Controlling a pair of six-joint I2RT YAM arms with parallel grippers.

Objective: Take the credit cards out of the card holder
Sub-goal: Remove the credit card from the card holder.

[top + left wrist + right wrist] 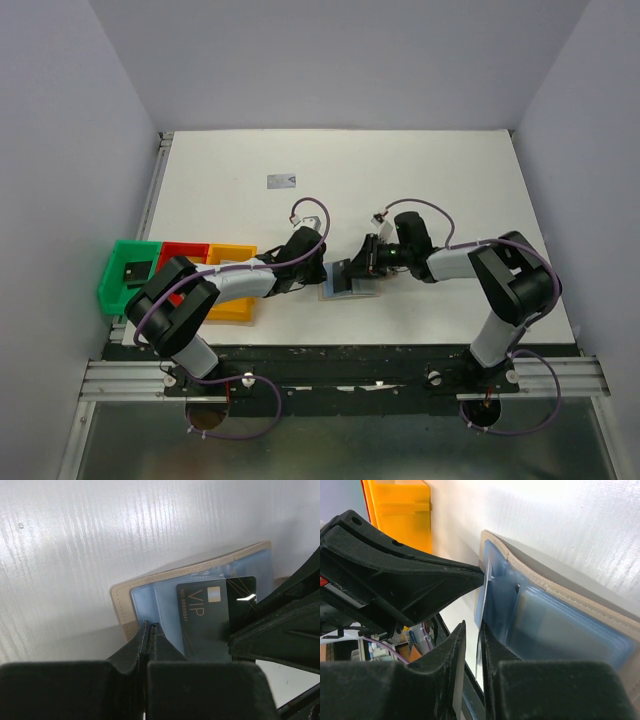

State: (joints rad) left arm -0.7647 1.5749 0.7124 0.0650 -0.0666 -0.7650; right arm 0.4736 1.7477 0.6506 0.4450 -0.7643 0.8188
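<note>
The card holder (350, 283) lies open between my two grippers, with light-blue panels and a tan border (125, 597). A black card marked VIP (207, 615) sits partly out of its pocket. My left gripper (150, 626) is shut on the near edge of the holder's blue panel; it also shows in the top view (318, 277). My right gripper (473, 630) is narrowly open. Its fingers straddle the card's thin edge (481, 645), which lies against one finger, with a gap to the other. One silvery-white card (282, 180) lies alone farther back on the table.
Green (128, 272), red (185, 250) and yellow (232, 285) bins stand in a row at the left, close to the left arm. The yellow bin also shows in the right wrist view (402, 510). White walls enclose the table.
</note>
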